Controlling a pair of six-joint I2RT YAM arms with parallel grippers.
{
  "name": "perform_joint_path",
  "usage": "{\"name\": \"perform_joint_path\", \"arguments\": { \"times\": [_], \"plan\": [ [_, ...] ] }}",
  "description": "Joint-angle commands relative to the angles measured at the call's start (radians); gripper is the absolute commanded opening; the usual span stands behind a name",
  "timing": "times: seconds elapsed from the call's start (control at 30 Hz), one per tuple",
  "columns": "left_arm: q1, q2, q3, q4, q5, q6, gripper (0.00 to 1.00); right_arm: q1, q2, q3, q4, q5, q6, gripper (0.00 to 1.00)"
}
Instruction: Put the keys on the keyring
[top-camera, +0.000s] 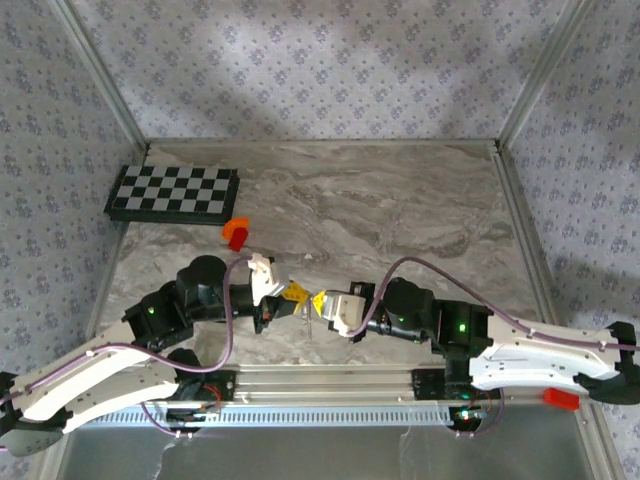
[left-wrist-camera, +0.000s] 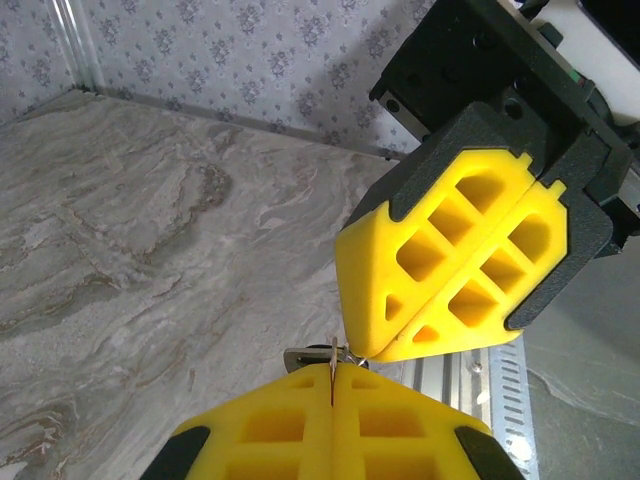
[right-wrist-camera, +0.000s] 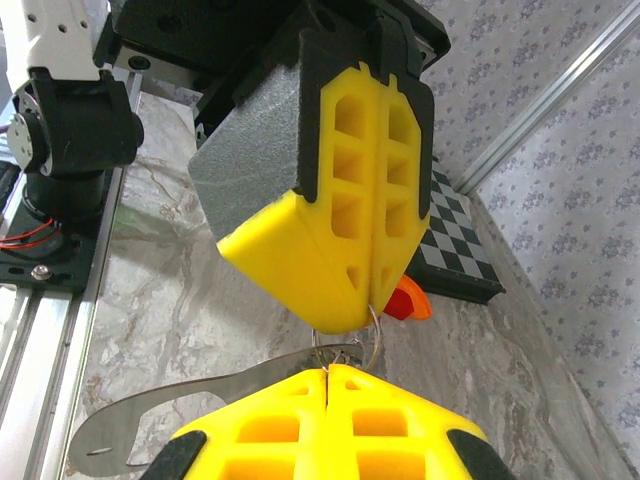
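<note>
Both grippers meet tip to tip above the marble table (top-camera: 400, 210), near its front edge. My left gripper (top-camera: 295, 293) (left-wrist-camera: 333, 378) (right-wrist-camera: 372, 300) is shut on the keyring (right-wrist-camera: 377, 338), a thin wire ring seen edge-on (left-wrist-camera: 333, 352) in its seam. My right gripper (top-camera: 320, 300) (right-wrist-camera: 327, 372) (left-wrist-camera: 385, 350) is shut too, and the ring's lower wire runs into its seam. A flat silvery metal piece (right-wrist-camera: 200, 392) (left-wrist-camera: 300, 357) hangs off the ring towards the rail. I cannot make out the keys; the fingers hide that spot.
A black-and-white checkerboard (top-camera: 172, 193) (right-wrist-camera: 450, 260) lies at the back left. An orange-red block (top-camera: 236, 233) (right-wrist-camera: 408, 300) sits just in front of it. The aluminium base rail (top-camera: 320, 385) (right-wrist-camera: 40, 300) runs along the near edge. Patterned walls close three sides.
</note>
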Motion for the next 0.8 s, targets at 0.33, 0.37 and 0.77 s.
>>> {"name": "perform_joint_path", "arguments": {
  "times": [0.33, 0.37, 0.77],
  "plan": [
    [0.001, -0.09, -0.107, 0.307, -0.017, -0.003, 0.0, -0.145, -0.142, -0.044, 0.008, -0.214, 0.27, 0.24],
    [0.0, -0.098, -0.121, 0.339, -0.009, -0.001, 0.0, -0.182, -0.161, -0.053, 0.023, -0.26, 0.301, 0.28],
    [0.0, -0.082, -0.146, 0.45, 0.099, 0.012, 0.0, -0.419, -0.158, -0.049, 0.114, -0.604, 0.44, 0.37]
  ]
}}
